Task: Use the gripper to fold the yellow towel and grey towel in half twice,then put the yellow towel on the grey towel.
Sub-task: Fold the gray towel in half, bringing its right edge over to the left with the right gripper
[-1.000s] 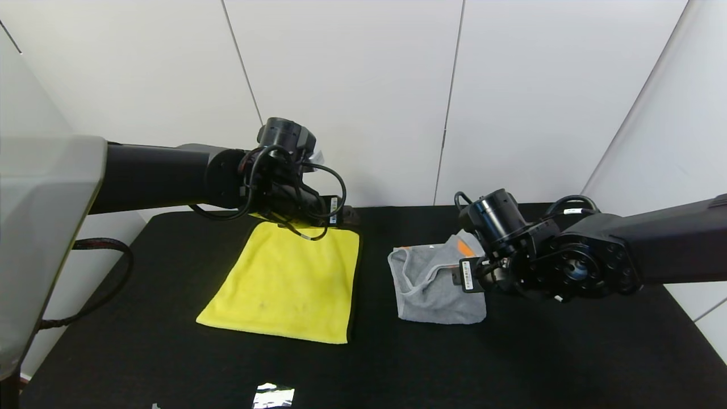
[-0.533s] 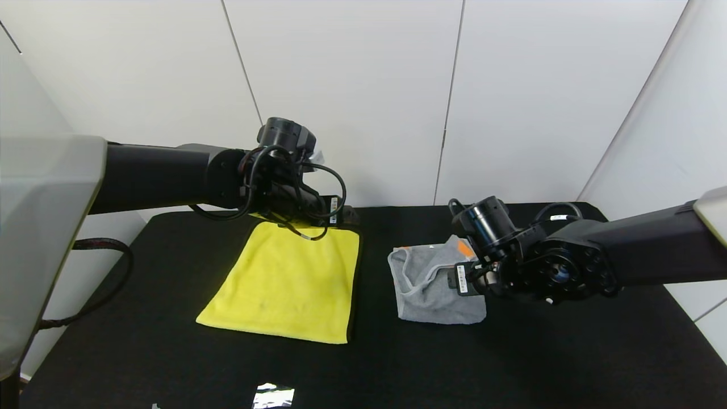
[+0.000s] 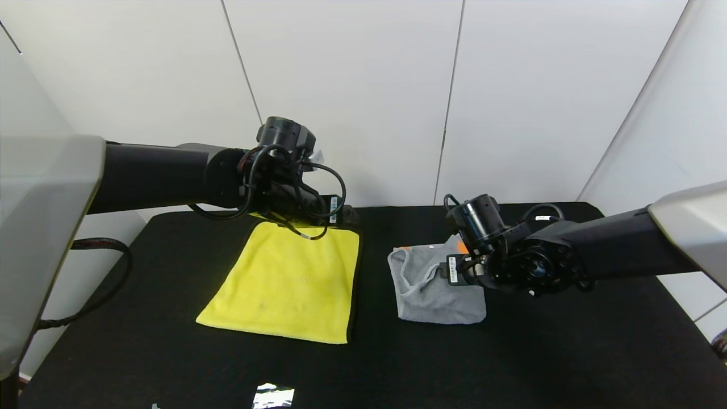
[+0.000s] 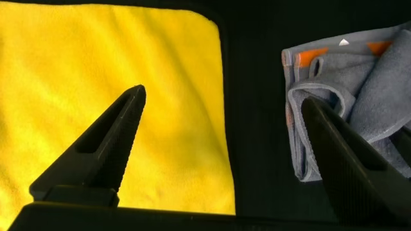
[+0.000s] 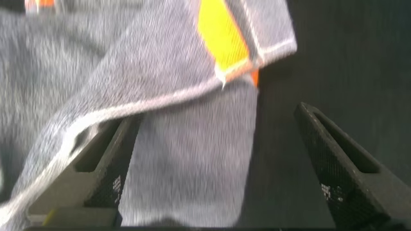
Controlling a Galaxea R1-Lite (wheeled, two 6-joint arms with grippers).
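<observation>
The yellow towel (image 3: 287, 278) lies flat on the left of the black table, folded to a rectangle with a black edge along its right side. My left gripper (image 3: 347, 217) hovers open over its far right corner; in the left wrist view (image 4: 221, 96) the jaws straddle the yellow towel (image 4: 173, 96) edge. The grey towel (image 3: 429, 292) lies crumpled and partly folded at centre right, with orange marks at its far end. My right gripper (image 3: 448, 274) is open at its right side; in the right wrist view (image 5: 215, 119) the grey towel (image 5: 186, 160) lies between the jaws.
The black table (image 3: 539, 352) has bare surface in front and to the right of the towels. A shiny scrap (image 3: 274, 395) lies at the front edge. White wall panels stand close behind the table. The grey towel also shows in the left wrist view (image 4: 366, 77).
My right arm has moved left and slightly back, bringing its gripper further over the grey towel. The left arm and both towels have not moved.
</observation>
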